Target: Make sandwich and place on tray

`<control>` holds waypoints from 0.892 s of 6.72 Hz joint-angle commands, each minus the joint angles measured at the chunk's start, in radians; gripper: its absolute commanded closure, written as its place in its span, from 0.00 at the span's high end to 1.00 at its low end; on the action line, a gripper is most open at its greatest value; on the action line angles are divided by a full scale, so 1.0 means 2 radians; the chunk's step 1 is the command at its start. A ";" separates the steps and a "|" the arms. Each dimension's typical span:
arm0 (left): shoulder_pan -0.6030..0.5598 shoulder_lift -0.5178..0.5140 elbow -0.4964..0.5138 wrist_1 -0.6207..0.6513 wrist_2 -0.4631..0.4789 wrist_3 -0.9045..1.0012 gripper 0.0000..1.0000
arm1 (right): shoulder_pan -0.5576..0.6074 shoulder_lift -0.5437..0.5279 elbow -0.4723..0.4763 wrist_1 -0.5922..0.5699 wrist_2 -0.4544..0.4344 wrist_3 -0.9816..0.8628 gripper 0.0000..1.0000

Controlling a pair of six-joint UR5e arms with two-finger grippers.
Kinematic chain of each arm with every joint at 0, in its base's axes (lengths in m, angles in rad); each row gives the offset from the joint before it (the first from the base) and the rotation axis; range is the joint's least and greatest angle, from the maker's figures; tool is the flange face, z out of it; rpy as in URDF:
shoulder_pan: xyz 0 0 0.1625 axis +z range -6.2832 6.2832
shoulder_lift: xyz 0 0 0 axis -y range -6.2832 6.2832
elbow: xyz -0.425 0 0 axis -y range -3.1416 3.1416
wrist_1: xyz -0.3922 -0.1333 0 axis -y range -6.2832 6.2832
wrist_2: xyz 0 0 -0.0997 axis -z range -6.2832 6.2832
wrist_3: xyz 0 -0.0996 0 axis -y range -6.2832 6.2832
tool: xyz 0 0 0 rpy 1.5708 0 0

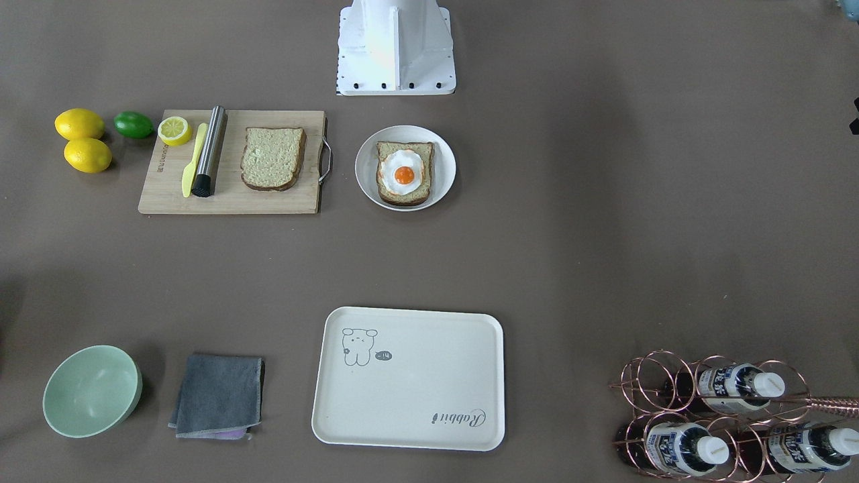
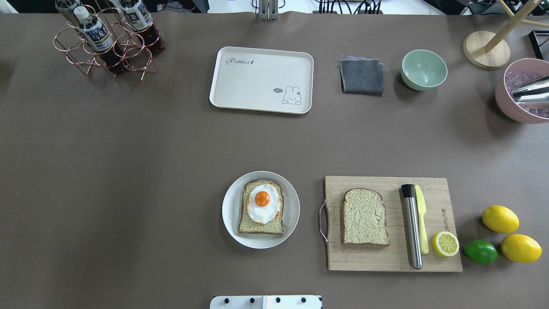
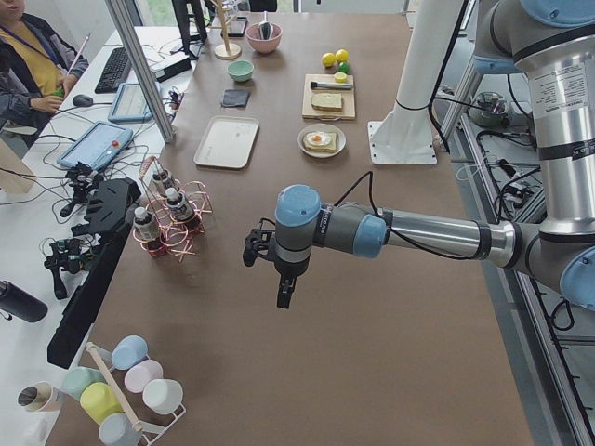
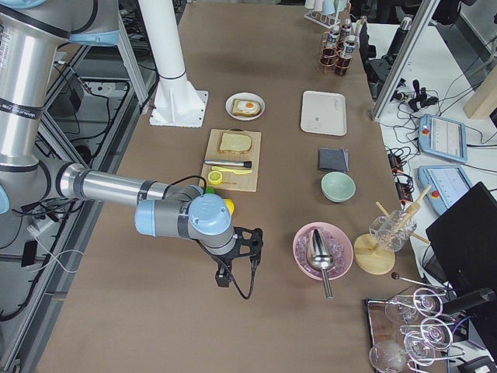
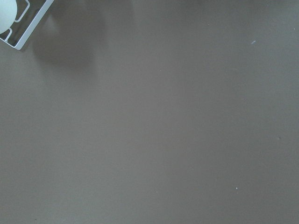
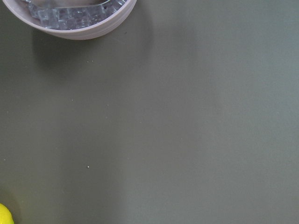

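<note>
One bread slice topped with the fried egg lies on the round plate near the robot's base, while the second slice lies on the wooden cutting board beside it. The tray sits well apart across the surface. The left pincer and right pincer hang above opposite ends; the left one is released, but whether the right one is released or clenched, I cannot tell
</note>
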 commanded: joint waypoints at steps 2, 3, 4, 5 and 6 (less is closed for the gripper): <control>0.003 0.006 -0.015 0.000 -0.009 -0.001 0.98 | -0.001 -0.001 0.000 -0.002 0.051 0.003 1.00; 0.002 0.005 -0.016 -0.001 -0.008 0.001 0.98 | -0.005 -0.002 0.002 0.001 0.059 0.003 1.00; 0.003 0.001 -0.019 0.001 -0.008 0.000 0.98 | -0.012 -0.003 0.002 0.001 0.088 0.004 1.00; 0.003 0.004 -0.019 -0.001 -0.008 0.005 0.98 | -0.025 -0.003 0.002 0.001 0.092 0.004 1.00; 0.004 0.005 -0.020 -0.010 -0.008 0.005 0.98 | -0.044 0.002 0.005 0.001 0.095 0.007 1.00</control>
